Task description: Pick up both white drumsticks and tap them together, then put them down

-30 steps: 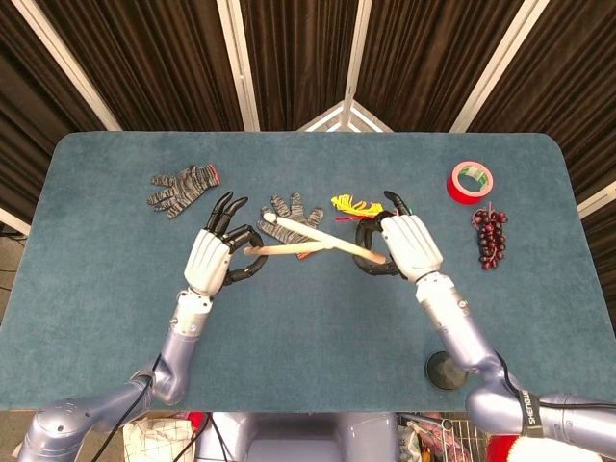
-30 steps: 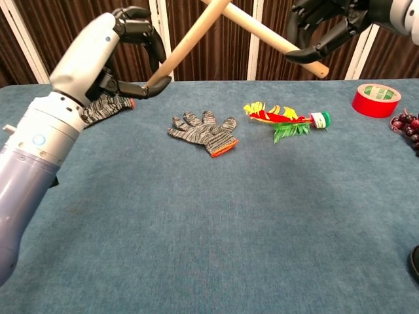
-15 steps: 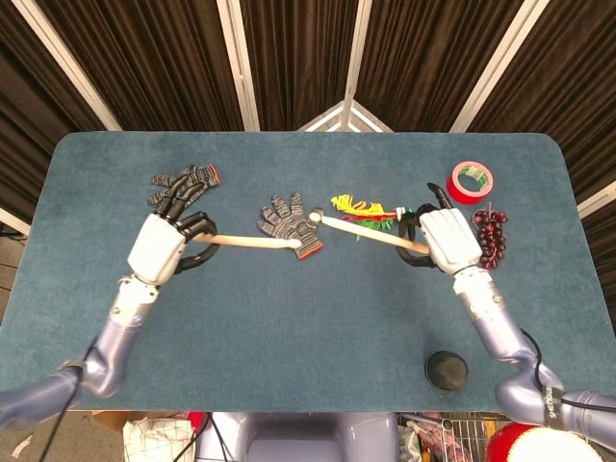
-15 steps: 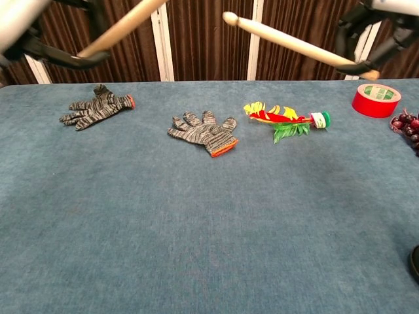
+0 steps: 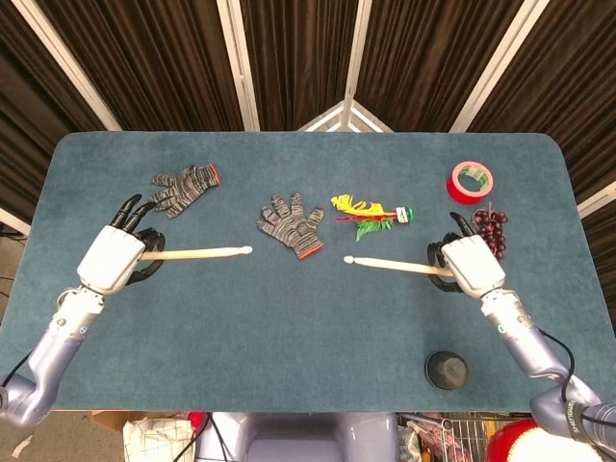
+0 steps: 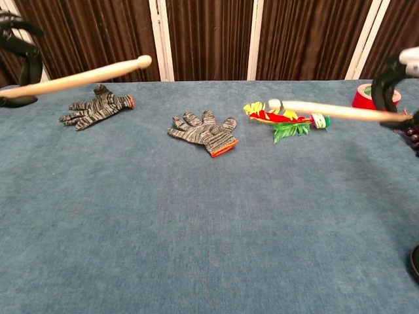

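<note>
My left hand [image 5: 117,258] grips one pale drumstick [image 5: 197,253] at the left of the table, its tip pointing right toward the middle. In the chest view that drumstick [image 6: 78,76] hangs above the table, and the left hand [image 6: 14,57] shows at the left edge. My right hand [image 5: 469,263] holds the other drumstick [image 5: 388,264], its tip pointing left. The chest view shows this drumstick [image 6: 327,110] level above the cloth, with the right hand [image 6: 396,82] at the right edge. The two tips are well apart.
On the blue table [image 5: 308,318] lie a grey glove [image 5: 293,223] at centre, another grey glove [image 5: 185,186] far left, a red-yellow-green toy [image 5: 371,213], a red tape roll [image 5: 470,181], dark grapes [image 5: 491,227] and a black disc [image 5: 447,369] near the front right.
Both hands have swung outward and down, pulling the crossed drumsticks apart. The sticks now lie nearly level, tips separated by a wide gap.
</note>
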